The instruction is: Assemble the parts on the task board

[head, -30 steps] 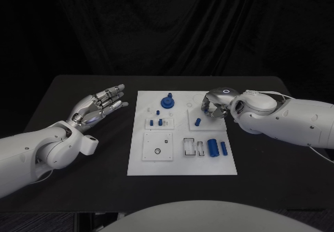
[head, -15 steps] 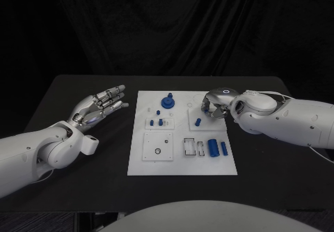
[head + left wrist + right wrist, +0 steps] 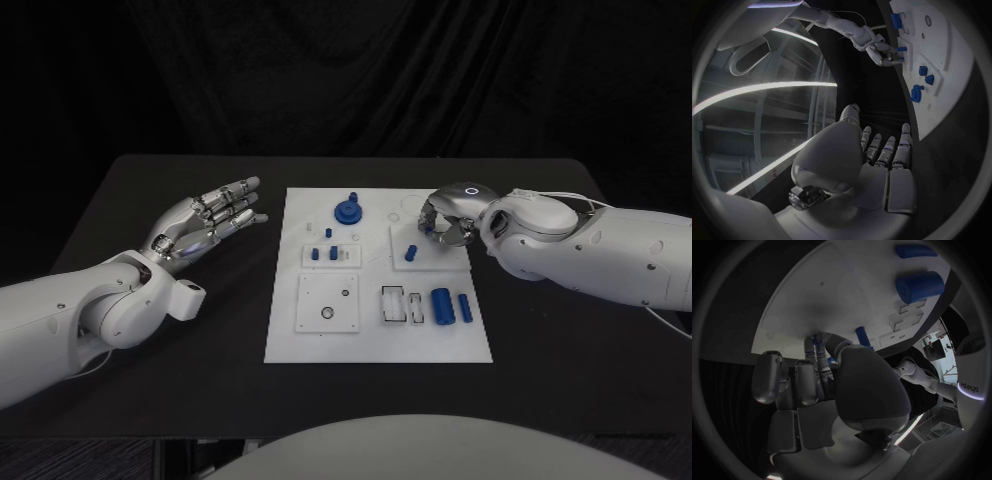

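Task board [image 3: 375,340] sits mid desk [image 3: 577,380], roughly square; bare dark desk all round, widest strips on the left and right.

Left robot hand [image 3: 206,220] hovers off the board's left edge, palm down, fingers extended, holding nothing. Nothing between it and the board.

Right robot hand [image 3: 444,218] is over the board's far right corner, fingers curled down by a small upright blue peg [image 3: 411,252] on a raised white block. Can't tell if it grips the peg or just touches it.

Other parts: blue knob [image 3: 348,211] far centre, two small pegs [image 3: 332,252] mid-left, big blue cylinder [image 3: 441,306] and slim one [image 3: 464,307] near right, beside open slots.
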`<state>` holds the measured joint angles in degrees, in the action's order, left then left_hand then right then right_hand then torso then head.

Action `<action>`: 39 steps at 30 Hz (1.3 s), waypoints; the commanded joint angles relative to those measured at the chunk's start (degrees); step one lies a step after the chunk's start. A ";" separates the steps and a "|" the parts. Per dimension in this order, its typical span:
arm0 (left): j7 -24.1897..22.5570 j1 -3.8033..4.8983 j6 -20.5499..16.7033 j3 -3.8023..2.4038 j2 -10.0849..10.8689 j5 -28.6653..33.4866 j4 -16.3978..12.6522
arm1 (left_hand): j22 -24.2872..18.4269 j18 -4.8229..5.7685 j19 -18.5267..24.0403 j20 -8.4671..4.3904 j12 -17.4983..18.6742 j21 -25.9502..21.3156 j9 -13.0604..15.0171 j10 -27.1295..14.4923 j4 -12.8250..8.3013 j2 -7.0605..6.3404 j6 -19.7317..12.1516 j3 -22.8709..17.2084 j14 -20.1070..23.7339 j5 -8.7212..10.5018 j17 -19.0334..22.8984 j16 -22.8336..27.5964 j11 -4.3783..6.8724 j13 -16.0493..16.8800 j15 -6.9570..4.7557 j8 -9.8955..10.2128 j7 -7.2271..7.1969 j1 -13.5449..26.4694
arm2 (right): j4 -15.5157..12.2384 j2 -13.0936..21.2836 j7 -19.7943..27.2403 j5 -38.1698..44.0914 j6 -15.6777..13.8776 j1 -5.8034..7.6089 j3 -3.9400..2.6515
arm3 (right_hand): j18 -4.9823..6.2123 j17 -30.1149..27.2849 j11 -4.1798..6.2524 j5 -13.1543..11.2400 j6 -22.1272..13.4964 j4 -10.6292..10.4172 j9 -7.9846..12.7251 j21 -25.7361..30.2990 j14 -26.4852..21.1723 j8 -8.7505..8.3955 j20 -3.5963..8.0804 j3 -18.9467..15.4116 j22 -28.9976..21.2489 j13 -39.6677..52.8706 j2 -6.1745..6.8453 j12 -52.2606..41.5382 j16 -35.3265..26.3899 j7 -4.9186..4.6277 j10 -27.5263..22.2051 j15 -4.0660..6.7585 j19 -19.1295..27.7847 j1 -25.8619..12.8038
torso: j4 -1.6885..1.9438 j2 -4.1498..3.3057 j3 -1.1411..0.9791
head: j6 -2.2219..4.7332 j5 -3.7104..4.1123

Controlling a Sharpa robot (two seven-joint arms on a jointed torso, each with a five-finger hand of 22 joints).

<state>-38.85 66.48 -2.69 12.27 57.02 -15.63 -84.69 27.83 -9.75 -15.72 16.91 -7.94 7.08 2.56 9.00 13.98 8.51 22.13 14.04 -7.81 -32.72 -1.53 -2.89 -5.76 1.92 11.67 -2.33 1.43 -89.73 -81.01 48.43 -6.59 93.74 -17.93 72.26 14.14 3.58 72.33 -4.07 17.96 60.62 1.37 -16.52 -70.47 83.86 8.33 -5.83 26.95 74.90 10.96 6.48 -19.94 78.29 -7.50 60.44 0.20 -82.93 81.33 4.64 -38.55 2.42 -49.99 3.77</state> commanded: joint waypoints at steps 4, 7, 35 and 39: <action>-3.88 -0.10 0.39 -0.05 -0.13 0.38 -0.01 | 0.00 0.62 -0.29 -0.05 -0.17 0.25 0.07 0.25 -0.39 -0.04 0.17 -0.10 -0.41 -0.23 -0.06 -0.37 -0.27 0.09 0.08 -0.32 0.17 -0.60 | -0.88 0.53 0.12 0.08 -2.59 0.32 -0.05 | 0.74 -0.15 0.10 -0.96 0.59 0.16 -0.36 0.20 1.53 0.23 0.47 -0.07 9.33 -0.11 -0.16 -0.05 -0.34 -0.07 0.79 0.41 0.00 0.41 | 0.00 0.05 0.05 | -0.01 -0.13; -3.79 -0.11 0.37 -0.05 -0.23 0.38 0.04 | 0.00 0.62 -0.29 -0.05 -0.17 0.25 0.07 0.25 -0.39 -0.04 0.17 -0.10 -0.41 -0.23 -0.06 -0.37 -0.27 0.09 0.08 -0.32 0.17 -0.60 | -1.57 0.81 -0.17 0.08 -2.52 1.06 -0.06 | 0.75 -0.21 0.11 -1.10 0.62 0.15 -0.40 0.24 1.52 0.25 0.48 -0.08 9.32 -0.14 -0.17 0.01 -0.38 -0.06 0.82 0.42 0.01 0.39 | -0.01 0.06 0.06 | -0.01 -0.06; -3.39 -0.14 0.47 -0.05 -1.05 0.38 0.23 | -1.17 1.07 0.28 -0.13 -0.18 -0.06 0.05 0.25 -0.71 0.18 0.18 -0.38 -0.09 -0.34 0.01 -0.32 -0.47 0.09 0.10 -0.29 0.66 -0.99 | -19.91 1.52 -1.84 2.31 2.20 4.16 0.02 | 0.69 -0.38 0.36 -2.71 0.55 0.10 -1.09 0.11 1.56 0.10 0.67 -0.43 9.37 -0.46 -0.12 0.85 -0.54 0.14 1.80 0.64 -0.08 0.58 | 0.02 0.03 0.02 | -0.01 -0.31; -3.28 -0.14 0.56 -0.05 -1.23 0.38 0.25 | -1.25 1.10 0.34 -0.14 -0.19 -0.10 0.05 0.25 -0.72 0.23 0.16 -0.42 -0.05 -0.34 0.01 -0.31 -0.47 0.09 0.10 -0.29 0.69 -1.01 | -20.12 -0.54 -1.35 3.55 1.93 2.75 0.02 | 0.64 -0.26 0.36 -2.68 0.52 0.26 -1.13 -0.10 1.62 0.05 0.69 -0.42 9.43 -0.46 -0.03 0.90 -0.44 0.14 1.86 0.65 -0.17 0.77 | 0.10 -0.02 0.00 | -0.01 -0.71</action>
<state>-38.87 66.41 -2.68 12.27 55.95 -15.60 -84.35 26.63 -9.75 -15.71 16.91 -7.94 7.08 2.55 9.22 13.66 8.51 22.33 13.71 -8.02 -32.71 -1.51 -3.10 -5.95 1.94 11.88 -2.32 1.64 -90.18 -100.98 48.11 -7.50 94.98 -16.52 75.36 14.19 3.58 72.01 -3.59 15.21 61.08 1.35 -17.59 -70.35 84.06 8.32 -5.42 26.62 74.90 10.44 6.36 -19.25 77.67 -7.44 61.94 0.40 -82.93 81.45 4.67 -38.52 2.44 -49.99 3.29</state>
